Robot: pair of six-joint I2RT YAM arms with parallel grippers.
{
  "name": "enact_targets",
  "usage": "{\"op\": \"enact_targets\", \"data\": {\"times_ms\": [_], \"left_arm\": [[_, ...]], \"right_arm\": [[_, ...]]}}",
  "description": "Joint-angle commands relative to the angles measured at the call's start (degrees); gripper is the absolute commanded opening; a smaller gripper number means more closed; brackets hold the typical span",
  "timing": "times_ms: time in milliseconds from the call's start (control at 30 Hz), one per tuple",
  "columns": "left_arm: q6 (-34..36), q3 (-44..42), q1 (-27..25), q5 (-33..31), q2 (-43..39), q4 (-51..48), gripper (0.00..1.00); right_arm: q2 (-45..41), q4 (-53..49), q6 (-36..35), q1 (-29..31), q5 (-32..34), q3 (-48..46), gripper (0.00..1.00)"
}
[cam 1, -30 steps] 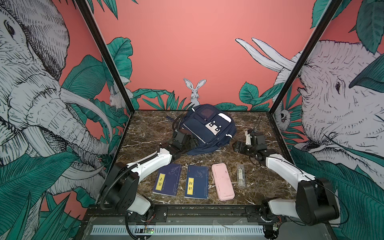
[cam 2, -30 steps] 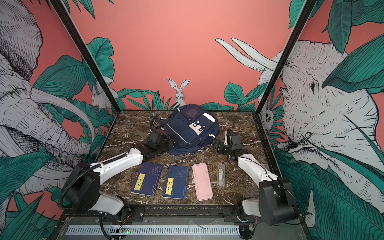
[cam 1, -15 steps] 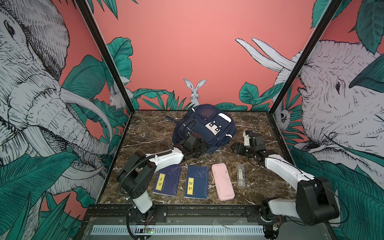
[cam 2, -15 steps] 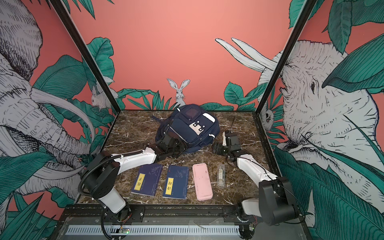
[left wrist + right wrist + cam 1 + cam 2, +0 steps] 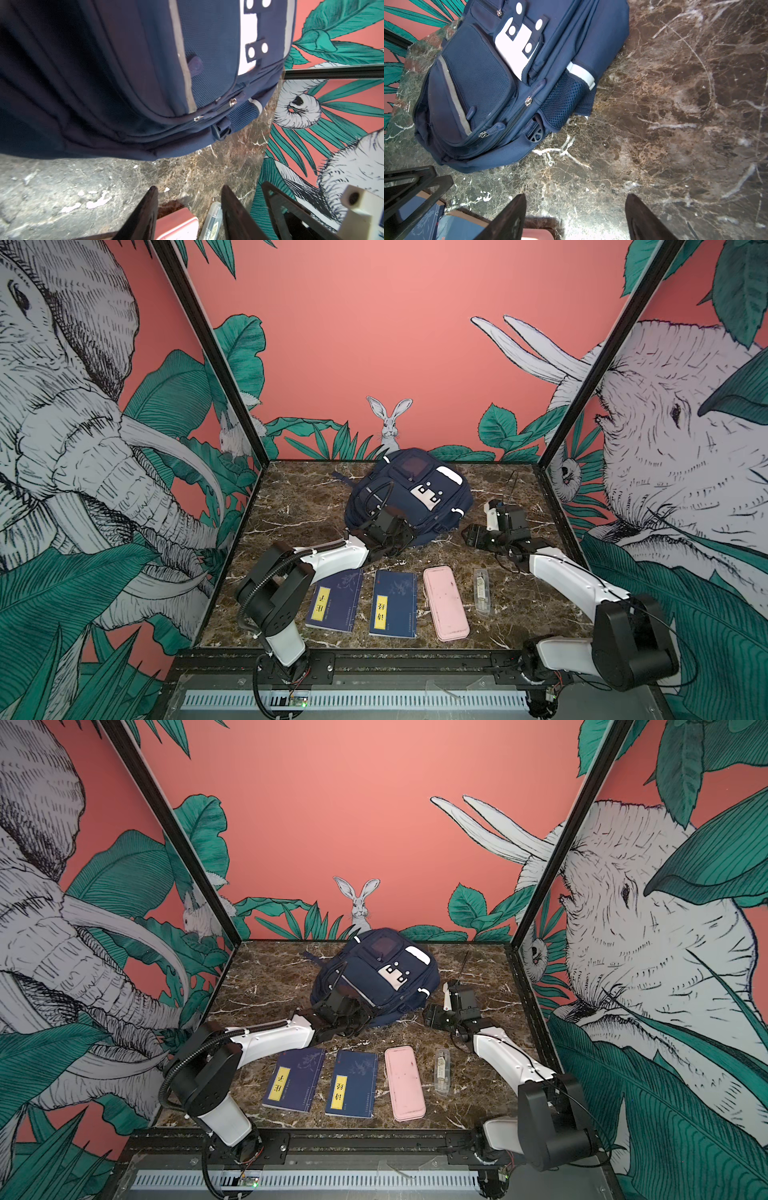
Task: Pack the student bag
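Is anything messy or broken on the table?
Nothing is broken or spilled. The student bag lies slumped and slanted at the back of the table. In front, the outer book, the middle book, the pink case and the clear case lie in a neat row.

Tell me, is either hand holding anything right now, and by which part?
Nothing is held. The left hand and the right hand both stand open and empty, just short of the navy backpack.
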Motion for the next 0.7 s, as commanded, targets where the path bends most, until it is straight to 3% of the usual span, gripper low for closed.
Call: {"op": "enact_targets", "data": {"times_ms": [0, 467, 667], "left_arm": [[-2.3, -1.7, 0.6, -2.2, 0.5, 0.0, 0.51], [-3.5, -1.4, 4.8, -2.9, 4.7, 3.1, 0.5], [-3.2, 0.1, 5.2, -1.6, 5.3, 3.6, 0.35]], "right_arm": [[0.5, 0.1, -0.4, 0.4, -0.2, 1.1, 0.74], [0.1, -0.3, -0.7, 0.5, 0.0, 0.4, 0.72], [0.1, -0.4, -0.7, 0.6, 0.2, 0.1, 0.7]]}}
